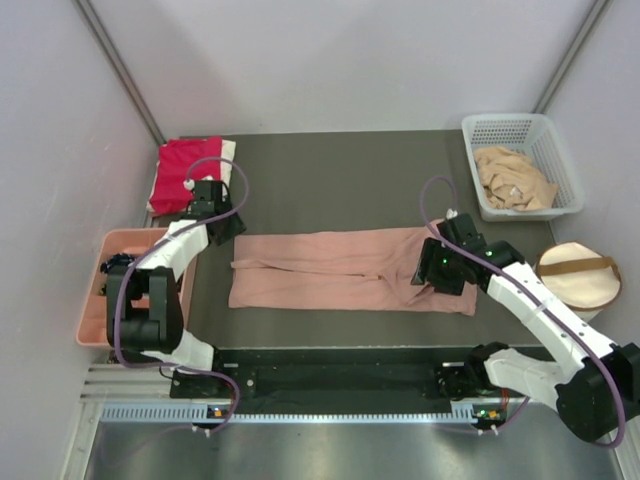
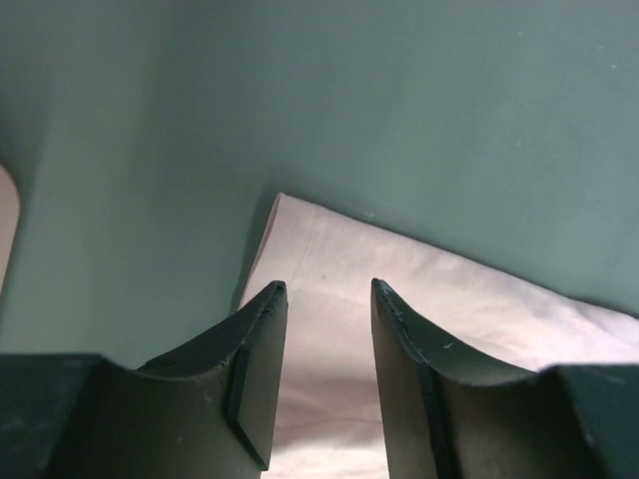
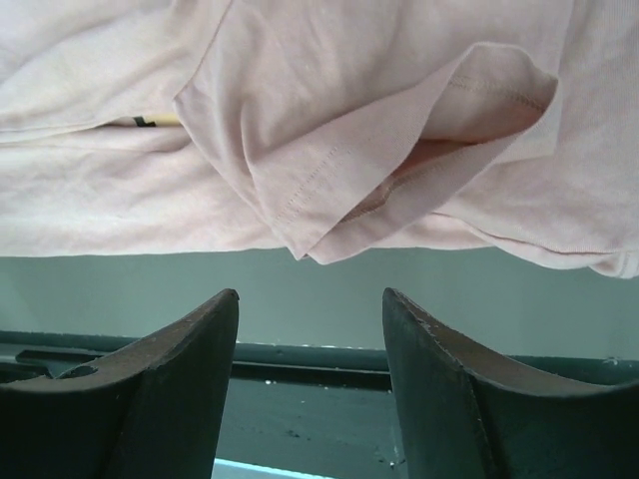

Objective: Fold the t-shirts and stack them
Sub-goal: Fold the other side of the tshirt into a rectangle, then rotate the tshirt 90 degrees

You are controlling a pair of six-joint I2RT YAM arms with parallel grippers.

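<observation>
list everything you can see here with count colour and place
pink shirt: one, dusty pink, spread across the middle
red shirt: one, red, folded, back left
basket: one, white, back right
tan shirt: one, tan, crumpled in the basket
bag: one, cream, brown strap, right edge
tray: one, salmon, left edge
table: one, dark grey
left pincer: one, black, open over the pink shirt's left corner
right pincer: one, black, open by its right end
</observation>
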